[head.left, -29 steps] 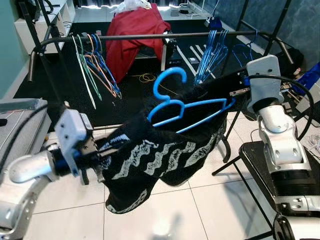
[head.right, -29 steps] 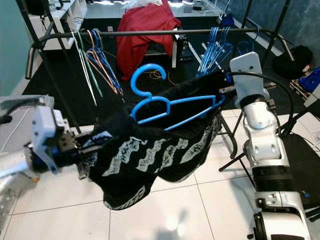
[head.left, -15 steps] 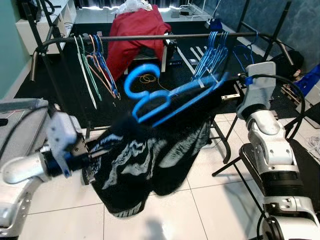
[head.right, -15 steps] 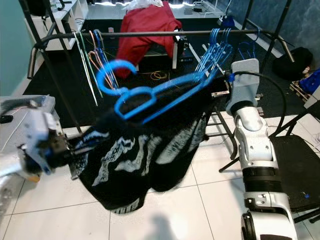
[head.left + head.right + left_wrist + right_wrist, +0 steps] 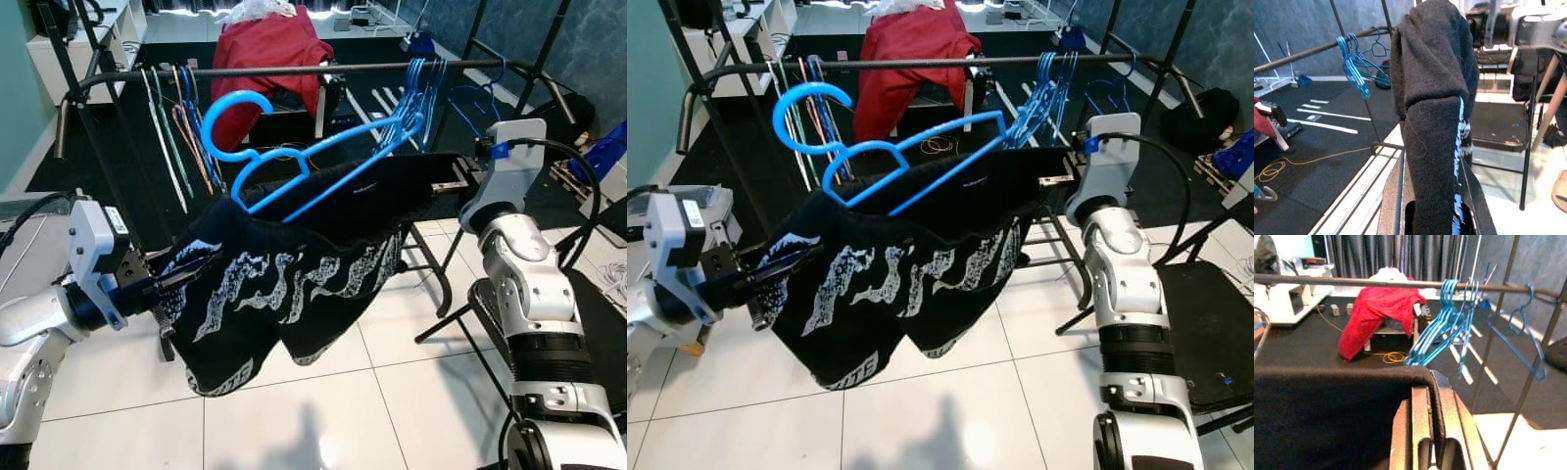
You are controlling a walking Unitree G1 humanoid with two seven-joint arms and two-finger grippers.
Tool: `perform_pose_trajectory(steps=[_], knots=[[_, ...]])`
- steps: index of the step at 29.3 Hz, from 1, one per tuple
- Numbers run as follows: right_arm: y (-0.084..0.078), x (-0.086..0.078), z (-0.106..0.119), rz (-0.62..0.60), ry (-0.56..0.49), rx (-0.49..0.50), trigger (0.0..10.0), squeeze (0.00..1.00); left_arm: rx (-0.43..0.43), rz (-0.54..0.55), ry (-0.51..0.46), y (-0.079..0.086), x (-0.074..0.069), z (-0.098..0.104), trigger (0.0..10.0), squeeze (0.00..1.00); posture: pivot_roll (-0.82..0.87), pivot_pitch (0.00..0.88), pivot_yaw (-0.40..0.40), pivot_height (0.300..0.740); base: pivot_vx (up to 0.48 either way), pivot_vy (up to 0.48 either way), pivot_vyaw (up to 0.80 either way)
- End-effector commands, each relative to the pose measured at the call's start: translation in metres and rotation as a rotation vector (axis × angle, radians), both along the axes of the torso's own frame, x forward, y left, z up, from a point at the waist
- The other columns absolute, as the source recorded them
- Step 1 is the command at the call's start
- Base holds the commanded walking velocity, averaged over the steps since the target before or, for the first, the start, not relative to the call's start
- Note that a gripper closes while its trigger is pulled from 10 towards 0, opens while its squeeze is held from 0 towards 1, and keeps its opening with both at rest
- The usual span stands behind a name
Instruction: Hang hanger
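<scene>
Black metal, the clothes rail (image 5: 294, 71) ran across the scene ahead of the robot, with a bunch of bare hangers (image 5: 186, 127) near its left end and another bunch of blue ones (image 5: 416, 93) toward the right. In front of it, well short of the bar, hung the black printed garment (image 5: 284, 284), stretched between both arms. On it lay the blue hanger (image 5: 294, 166), tilted, its hook (image 5: 230, 122) up and to the left, not yet over the rail. The left pincer (image 5: 167, 286) was closed on one bunched end of the cloth; the right pincer (image 5: 1425, 431) was clamped shut on the opposite edge. To do this step well, I judged both arms should rise and reach forward together, aiming the hook at the bare stretch of bar between the two bunches.
</scene>
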State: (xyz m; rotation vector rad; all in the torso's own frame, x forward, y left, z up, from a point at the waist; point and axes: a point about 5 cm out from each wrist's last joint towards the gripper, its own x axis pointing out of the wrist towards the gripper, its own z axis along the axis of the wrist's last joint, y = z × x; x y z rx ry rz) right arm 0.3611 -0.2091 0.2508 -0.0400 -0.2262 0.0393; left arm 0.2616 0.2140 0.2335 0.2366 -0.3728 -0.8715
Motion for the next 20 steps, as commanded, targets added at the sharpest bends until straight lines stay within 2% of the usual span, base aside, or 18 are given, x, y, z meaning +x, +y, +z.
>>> perform_pose_trajectory(steps=[1,2,3,5,6,8,9,10,11,12,13,14,16,17,18,19,20], knots=[[-0.005,-0.003,-0.003,-0.012,0.009,0.048,0.0,0.00,-0.045,0.009,-0.029,0.000,0.001,0.003,10.0,0.00,-0.11,0.136,-0.025,0.740,0.000,0.000,0.00],[-0.005,-0.003,-0.003,-0.012,0.009,0.048,0.0,0.00,-0.045,0.009,-0.029,0.000,0.001,0.003,10.0,0.00,-0.11,0.136,-0.025,0.740,0.000,0.000,0.00],[0.003,-0.004,-0.008,0.039,0.029,0.060,0.0,0.00,-0.088,0.019,-0.037,-0.002,0.002,0.004,10.0,0.00,-0.11,0.136,-0.025,0.740,0.000,0.000,0.00],[0.003,-0.004,-0.008,0.039,0.029,0.060,0.0,0.00,-0.088,0.019,-0.037,-0.002,0.002,0.004,10.0,0.00,-0.11,0.136,-0.025,0.740,0.000,0.000,0.00],[0.023,-0.007,-0.017,0.151,0.071,0.028,0.0,0.00,-0.165,0.037,-0.055,-0.009,0.005,0.008,10.0,0.00,-0.11,0.131,-0.023,0.740,0.000,0.000,0.00],[0.023,-0.007,-0.017,0.151,0.071,0.028,0.0,0.00,-0.165,0.037,-0.055,-0.009,0.005,0.008,10.0,0.00,-0.11,0.131,-0.023,0.740,0.000,0.000,0.00],[0.051,-0.015,-0.027,0.318,0.103,-0.010,2.4,0.00,-0.237,0.075,-0.061,-0.020,0.010,0.010,10.0,0.00,-0.10,0.130,-0.023,0.740,0.000,0.000,0.00],[0.051,-0.015,-0.027,0.318,0.103,-0.010,2.4,0.00,-0.237,0.075,-0.061,-0.020,0.010,0.010,10.0,0.00,-0.10,0.130,-0.023,0.740,0.000,0.000,0.00],[0.070,-0.024,-0.032,0.453,0.125,-0.008,10.0,1.00,-0.281,0.125,-0.063,-0.029,0.017,0.011,10.0,0.00,-0.10,0.130,-0.020,0.740,0.000,0.000,0.00],[0.078,-0.032,-0.035,0.551,0.142,-0.045,10.0,1.00,-0.293,0.190,-0.069,-0.031,0.024,0.013,10.0,0.00,-0.10,0.130,-0.018,0.740,0.000,0.000,0.00],[0.078,-0.032,-0.035,0.551,0.142,-0.045,10.0,1.00,-0.293,0.190,-0.069,-0.031,0.024,0.013,10.0,0.00,-0.10,0.130,-0.018,0.740,0.000,0.000,0.00],[0.078,-0.038,-0.037,0.610,0.154,-0.085,10.0,1.00,-0.284,0.243,-0.077,-0.029,0.029,0.015,10.0,0.00,-0.10,0.128,-0.015,0.740,0.000,0.000,0.00],[0.078,-0.038,-0.037,0.610,0.154,-0.085,10.0,1.00,-0.284,0.243,-0.077,-0.029,0.029,0.015,10.0,0.00,-0.10,0.128,-0.015,0.740,0.000,0.000,0.00],[0.067,-0.044,-0.039,0.649,0.168,-0.154,10.0,1.00,-0.232,0.296,-0.094,-0.021,0.034,0.017,10.0,0.00,-0.10,0.127,-0.012,0.740,0.000,0.000,0.00],[0.067,-0.044,-0.039,0.649,0.168,-0.154,10.0,1.00,-0.232,0.296,-0.094,-0.021,0.034,0.017,10.0,0.00,-0.10,0.127,-0.012,0.740,0.000,0.000,0.00],[0.051,-0.051,-0.041,0.672,0.186,-0.204,10.0,1.00,-0.143,0.324,-0.115,-0.014,0.036,0.019,10.0,0.00,-0.10,0.126,-0.007,0.740,0.000,0.000,0.00],[0.051,-0.051,-0.041,0.672,0.186,-0.204,10.0,1.00,-0.143,0.324,-0.115,-0.014,0.036,0.019,10.0,0.00,-0.10,0.126,-0.007,0.740,0.000,0.000,0.00]])
